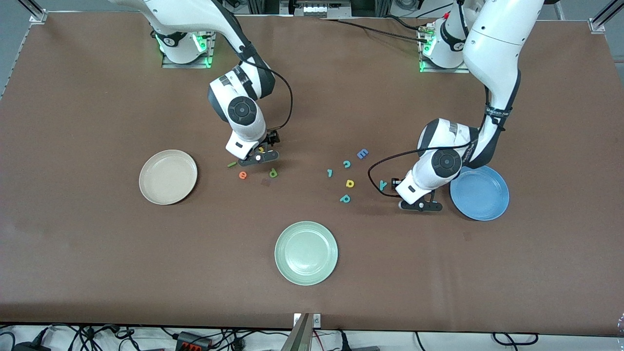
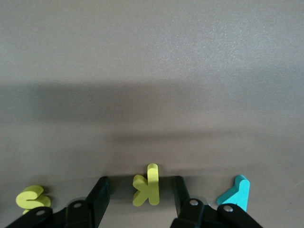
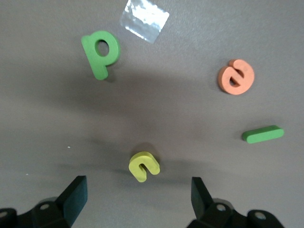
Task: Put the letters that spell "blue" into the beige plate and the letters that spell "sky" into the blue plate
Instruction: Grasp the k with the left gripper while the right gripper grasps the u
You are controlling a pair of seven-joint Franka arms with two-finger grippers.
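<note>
- Front view: all three plates sit bare, beige plate (image 1: 168, 176), green plate and blue plate (image 1: 479, 193), so nothing is delivered yet, all seven letters to go.
- Left gripper (image 2: 137, 209) is down at the table, jaws part-closed astride the yellow k (image 2: 147, 186), not visibly pinching; yellow s (image 2: 32, 198) and teal y (image 2: 236, 192) flank it.
- Right gripper (image 3: 137, 199) hangs wide open, yellow u (image 3: 143, 166) just ahead between its fingers.

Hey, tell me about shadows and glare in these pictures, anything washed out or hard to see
Front view: even light, soft shadows beside the plates. Left wrist view: a broad dark shadow band crosses the table above the yellow k. Right wrist view: a shiny tape patch glares white; faint shadow under the yellow u.
</note>
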